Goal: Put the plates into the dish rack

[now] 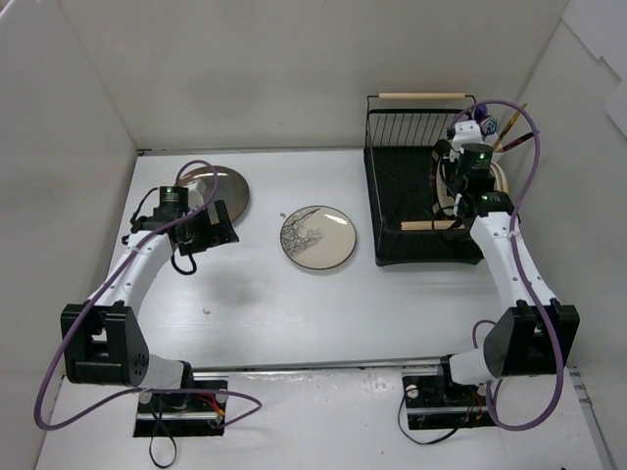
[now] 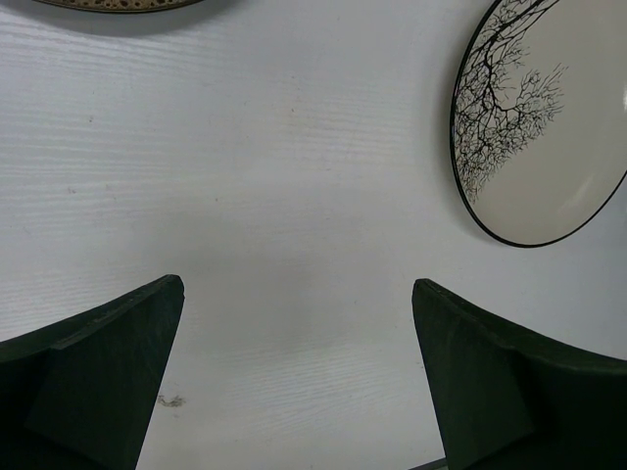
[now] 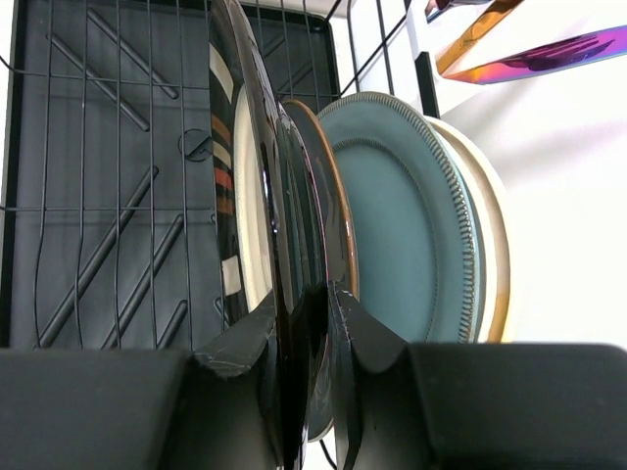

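In the top view the black wire dish rack (image 1: 400,186) stands at the back right. My right gripper (image 1: 454,192) reaches down into it. In the right wrist view that gripper (image 3: 306,304) is shut on the rim of a glossy dark plate (image 3: 284,196) standing on edge in the rack (image 3: 98,196). Beside it stand a brown-rimmed plate (image 3: 340,211), a teal plate (image 3: 402,225) and a cream plate (image 3: 493,245). On the table lie a beige plate with a dark branch motif (image 1: 318,237) (image 2: 549,127) and a bronze plate (image 1: 223,190). My left gripper (image 1: 211,230) (image 2: 299,284) hangs open over bare table between them.
Iridescent utensils (image 1: 502,127) (image 3: 549,54) stick out of the cup at the rack's far right corner. A wooden rod handle (image 1: 423,96) runs along the rack's far end, another (image 1: 431,225) along its near end. White walls enclose the table on three sides.
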